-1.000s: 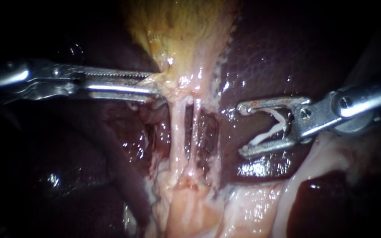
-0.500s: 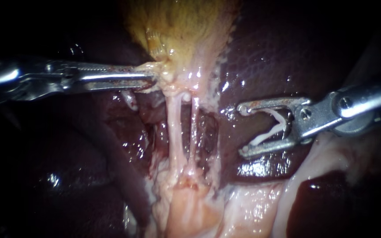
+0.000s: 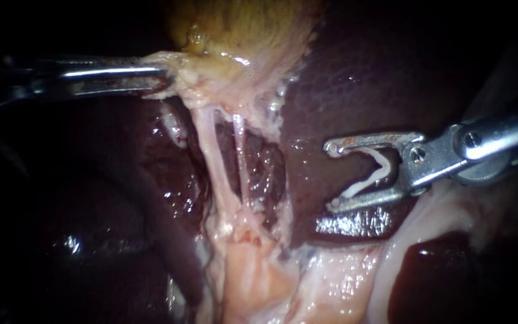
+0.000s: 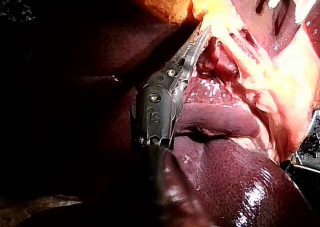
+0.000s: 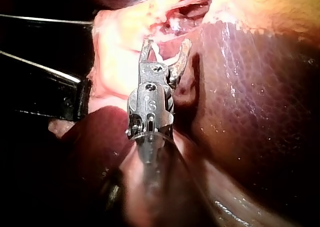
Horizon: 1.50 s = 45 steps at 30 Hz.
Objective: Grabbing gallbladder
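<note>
The yellowish gallbladder [image 3: 241, 30] lies at the top centre of the endoscope view. My left instrument [image 3: 163, 75] reaches in from the left, its jaws shut on the pale lower end of the gallbladder. In the left wrist view the same jaws [image 4: 200, 34] are closed on that pale tissue. Two thin pale tubes [image 3: 211, 150] [image 3: 240, 156] run taut from the held tissue down to the pink tissue below. My right instrument [image 3: 331, 176] hovers over the liver [image 3: 361, 78] to the right of the tubes. Its jaws stand wide apart, holding a white clip [image 3: 370, 177], and touch no tissue [image 5: 166, 44].
Dark red liver surrounds the field on both sides. Pale pink fatty tissue [image 3: 331, 282] spreads across the bottom centre and right. A raw red bed [image 3: 265, 162] shows behind the tubes.
My left instrument has pulled the held gallbladder tissue up and to the left, stretching and slanting the two tubes. The right instrument has stayed still.
</note>
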Each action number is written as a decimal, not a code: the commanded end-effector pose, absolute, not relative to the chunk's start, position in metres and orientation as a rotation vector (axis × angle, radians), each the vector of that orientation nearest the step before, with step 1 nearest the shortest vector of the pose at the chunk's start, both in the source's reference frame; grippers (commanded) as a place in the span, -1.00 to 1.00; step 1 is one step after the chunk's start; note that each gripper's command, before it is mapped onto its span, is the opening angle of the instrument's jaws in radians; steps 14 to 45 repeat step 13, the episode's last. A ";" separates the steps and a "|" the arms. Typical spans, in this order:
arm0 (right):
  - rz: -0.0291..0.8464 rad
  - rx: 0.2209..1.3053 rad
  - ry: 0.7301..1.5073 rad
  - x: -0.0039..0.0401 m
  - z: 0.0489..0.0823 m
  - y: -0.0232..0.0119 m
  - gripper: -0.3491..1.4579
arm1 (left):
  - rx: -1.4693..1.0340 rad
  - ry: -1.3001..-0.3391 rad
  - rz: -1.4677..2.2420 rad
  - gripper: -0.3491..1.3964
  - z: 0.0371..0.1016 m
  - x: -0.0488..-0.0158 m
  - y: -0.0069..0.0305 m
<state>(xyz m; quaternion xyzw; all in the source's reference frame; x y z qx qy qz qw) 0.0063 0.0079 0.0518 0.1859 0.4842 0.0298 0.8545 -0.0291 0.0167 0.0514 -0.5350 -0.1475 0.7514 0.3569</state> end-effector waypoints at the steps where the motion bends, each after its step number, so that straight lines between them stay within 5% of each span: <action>1: 0.063 0.391 1.018 0.0063 0.0518 0.0079 -0.12 | -1.386 -0.381 1.937 -1.00 0.0513 -0.0290 0.0168; 45: 0.063 0.391 1.018 0.0063 0.0518 0.0080 -0.12 | -1.392 -0.375 1.930 -1.00 0.0512 -0.0292 0.0167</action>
